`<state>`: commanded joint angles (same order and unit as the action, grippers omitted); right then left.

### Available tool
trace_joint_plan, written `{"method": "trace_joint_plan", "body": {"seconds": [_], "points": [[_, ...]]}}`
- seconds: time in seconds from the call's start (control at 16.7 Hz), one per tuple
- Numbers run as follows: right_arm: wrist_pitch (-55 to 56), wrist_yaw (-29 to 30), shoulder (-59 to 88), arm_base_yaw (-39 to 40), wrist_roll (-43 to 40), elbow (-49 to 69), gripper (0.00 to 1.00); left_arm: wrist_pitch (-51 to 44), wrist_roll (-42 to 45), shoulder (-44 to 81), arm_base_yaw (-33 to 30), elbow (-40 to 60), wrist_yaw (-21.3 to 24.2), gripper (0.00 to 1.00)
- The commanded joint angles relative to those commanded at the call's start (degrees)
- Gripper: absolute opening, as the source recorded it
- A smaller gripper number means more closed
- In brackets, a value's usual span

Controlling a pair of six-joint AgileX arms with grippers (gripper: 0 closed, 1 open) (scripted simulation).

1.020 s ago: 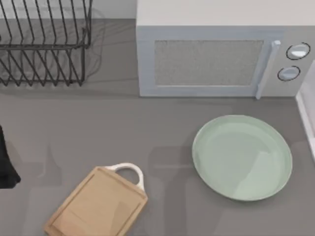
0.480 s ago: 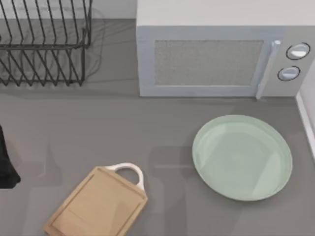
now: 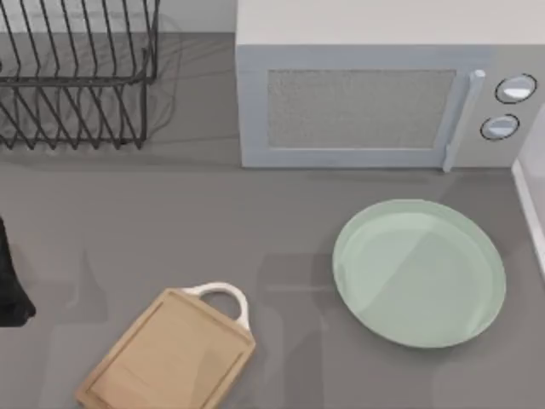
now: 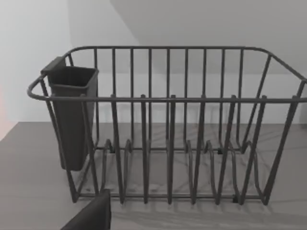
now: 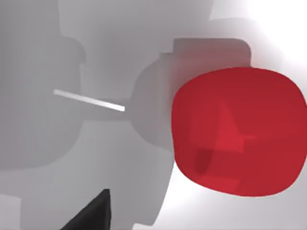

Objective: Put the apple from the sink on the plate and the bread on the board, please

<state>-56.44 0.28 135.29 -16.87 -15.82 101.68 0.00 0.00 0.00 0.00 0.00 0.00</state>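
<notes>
1. The apple [image 5: 238,132] looms close in the right wrist view, on a pale surface, presumably the sink. A dark finger tip [image 5: 93,213] of the right gripper shows, but its opening cannot be told, and nothing is held.
2. Descending off-centre could nudge the round fruit away.
3. The plate [image 3: 419,273] lies empty at right, the board [image 3: 167,355] bare at near left; the bread is unlocated.
4. The left arm [image 3: 10,281] idles at the left edge, facing the dish rack [image 4: 168,129].

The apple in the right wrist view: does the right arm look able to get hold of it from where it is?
Probably yes. The apple looms large and close before the right wrist camera, on a pale surface, with nothing between them. A dark tip of the hand shows at the picture's edge; whether it is open is unclear.
</notes>
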Motion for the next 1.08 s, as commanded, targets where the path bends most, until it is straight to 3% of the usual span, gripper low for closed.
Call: {"method": "trace_joint_plan", "body": {"seconds": [0.3,0.66,1.08], "points": [[14.08,0.08,7.41,-0.13,0.09,-5.92,1.0,0.0,0.0,0.0,0.0,0.0,0.0,1.0],[16.17,0.1,8.97,-0.16,0.1,-7.14,1.0,0.0,0.0,0.0,0.0,0.0,0.0,1.0],[16.17,0.1,8.97,-0.16,0.1,-7.14,0.47,0.0,0.0,0.0,0.0,0.0,0.0,1.0]]}}
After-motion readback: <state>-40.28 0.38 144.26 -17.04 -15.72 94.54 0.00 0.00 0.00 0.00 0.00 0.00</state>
